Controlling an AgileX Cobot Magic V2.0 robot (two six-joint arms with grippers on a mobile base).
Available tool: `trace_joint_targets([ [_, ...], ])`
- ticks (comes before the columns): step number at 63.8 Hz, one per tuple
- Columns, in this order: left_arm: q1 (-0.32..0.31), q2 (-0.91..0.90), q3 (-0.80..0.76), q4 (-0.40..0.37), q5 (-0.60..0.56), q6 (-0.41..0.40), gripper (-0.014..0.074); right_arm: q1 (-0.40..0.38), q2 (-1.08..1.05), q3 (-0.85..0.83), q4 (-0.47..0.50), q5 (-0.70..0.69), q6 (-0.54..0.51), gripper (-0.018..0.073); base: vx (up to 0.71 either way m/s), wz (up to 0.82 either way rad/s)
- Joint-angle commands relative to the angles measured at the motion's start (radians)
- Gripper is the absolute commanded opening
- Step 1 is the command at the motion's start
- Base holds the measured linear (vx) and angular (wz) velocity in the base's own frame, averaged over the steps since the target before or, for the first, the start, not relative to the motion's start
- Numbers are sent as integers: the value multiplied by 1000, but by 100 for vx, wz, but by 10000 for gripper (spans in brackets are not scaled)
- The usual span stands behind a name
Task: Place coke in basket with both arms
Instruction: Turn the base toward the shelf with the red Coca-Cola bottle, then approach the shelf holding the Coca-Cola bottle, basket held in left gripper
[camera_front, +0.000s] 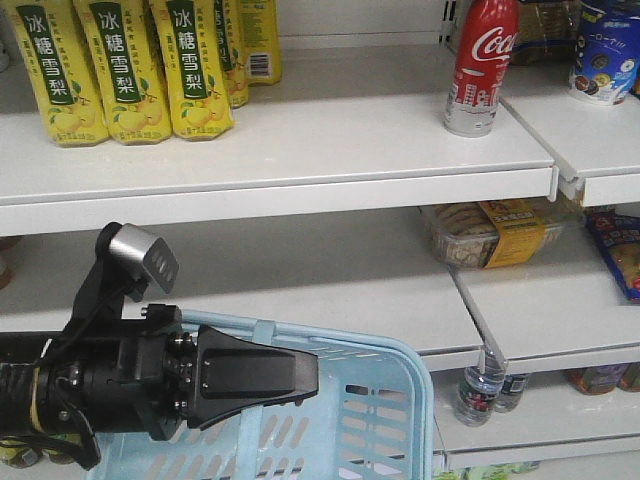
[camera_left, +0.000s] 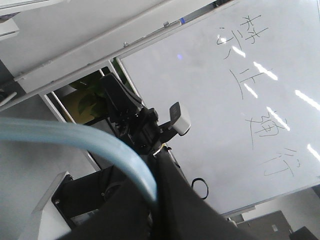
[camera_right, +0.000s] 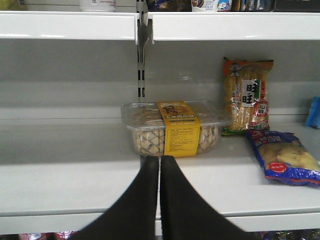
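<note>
**Up on the top shelf, coke to fetch; down low, basket in grip**

At upper right of the front view, find the coke (camera_front: 480, 65) upright on the top shelf (camera_front: 330, 140), near its right-hand end and well apart from the yellow drink packs (camera_front: 125, 65) at upper left. Touched by nothing. At bottom centre, see the basket (camera_front: 390, 400), open side up, with a black arm (camera_front: 150, 380) stretched above its left part; side hard to tell from this view alone.

In the left wrist view, note the handle band (camera_left: 75, 135) curving down into the left claw (camera_left: 155, 195): clenched on it, by the look of things. In the right wrist view, note the right claw (camera_right: 160, 160) clenched on nothing, fingers pressed together, facing a clear biscuit box (camera_right: 175, 127) on the middle shelf (camera_right: 75, 175), one level below the coke.

Judging the step: carrying side ready, picking not yet begun. Calls next for raising the right claw to the top shelf, releasing it wide enough for the slim body, closing around the bottle's middle, then lowering into the basket without tipping.
</note>
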Motion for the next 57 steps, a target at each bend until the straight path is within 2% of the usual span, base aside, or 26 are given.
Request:
trace_joint_targets([
  [1, -3, -28, -22, -76, -188, -5, -7, -5, -18, 15, -3, -76, -4, -4, 2, 13],
  [57, -3, -28, -22, -76, -188, -5, -7, -5, -18, 15, -3, -76, -4, -4, 3, 11],
])
